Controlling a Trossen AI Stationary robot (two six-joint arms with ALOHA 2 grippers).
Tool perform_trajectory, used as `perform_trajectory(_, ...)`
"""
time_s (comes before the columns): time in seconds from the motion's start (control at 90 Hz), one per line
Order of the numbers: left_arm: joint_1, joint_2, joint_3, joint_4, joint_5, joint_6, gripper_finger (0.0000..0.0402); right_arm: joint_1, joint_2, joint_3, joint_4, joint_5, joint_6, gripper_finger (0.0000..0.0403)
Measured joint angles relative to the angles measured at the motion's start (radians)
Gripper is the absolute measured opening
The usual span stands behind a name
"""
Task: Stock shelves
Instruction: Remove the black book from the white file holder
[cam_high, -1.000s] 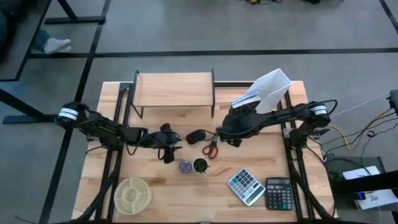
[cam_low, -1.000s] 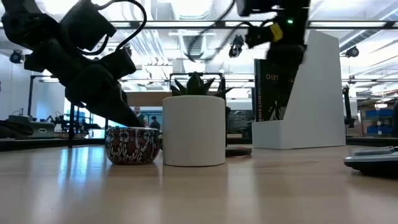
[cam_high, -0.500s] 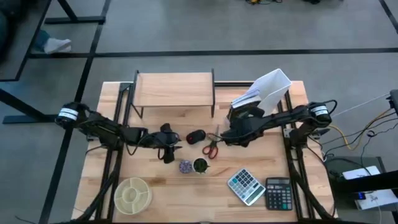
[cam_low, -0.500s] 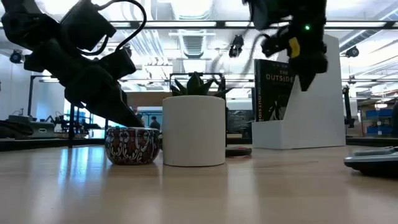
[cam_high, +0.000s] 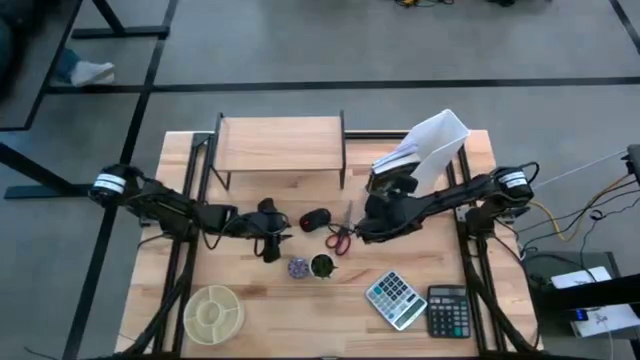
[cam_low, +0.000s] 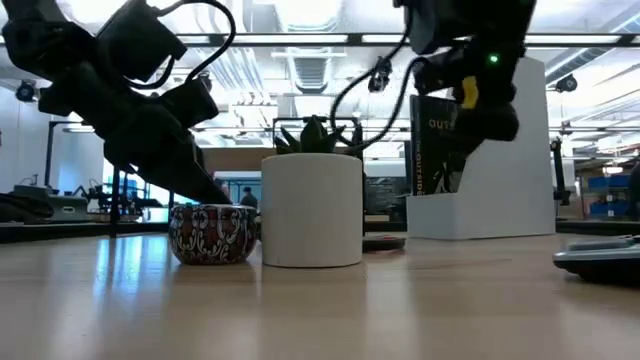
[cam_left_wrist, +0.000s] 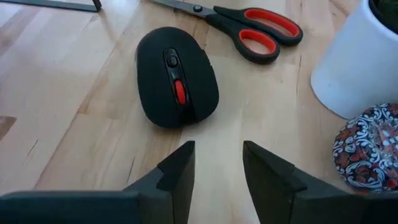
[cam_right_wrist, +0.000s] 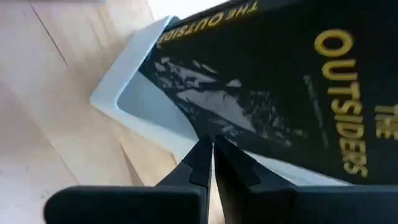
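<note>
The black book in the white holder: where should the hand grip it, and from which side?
Probably grip the book by its free upright edge, coming from the holder's low open side, which faces the middle of the table. The book stands upright there, and the tall white wall closes off the other side.

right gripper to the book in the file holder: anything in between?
Nothing visible. The right gripper, fingers closed together and empty, sits right at the open end of the white file holder, and the black book is directly ahead. The shelf top is bare; scissors and mouse lie off to the side.
</note>
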Motion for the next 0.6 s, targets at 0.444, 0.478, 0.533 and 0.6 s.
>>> perform_trajectory(0.444,0.000,0.000,0.000,0.002,0.000,-0.001,0.0119,0.005,-0.115,-0.084,-0.214,0.044,0.125,0.0000)
perform_trajectory(0.478,0.000,0.000,0.000,0.002,0.000,-0.001,0.0117,0.005,-0.142,-0.097,-0.213,0.048,0.142,0.0000)
perform_trajectory(0.533,0.000,0.000,0.000,0.001,0.000,-0.003,0.0115,0.015,-0.193,-0.122,-0.207,0.048,0.180,0.0000)
perform_trajectory(0.6,0.000,0.000,0.000,0.002,0.000,-0.003,0.0112,0.034,-0.266,-0.146,-0.190,0.050,0.233,0.0000)
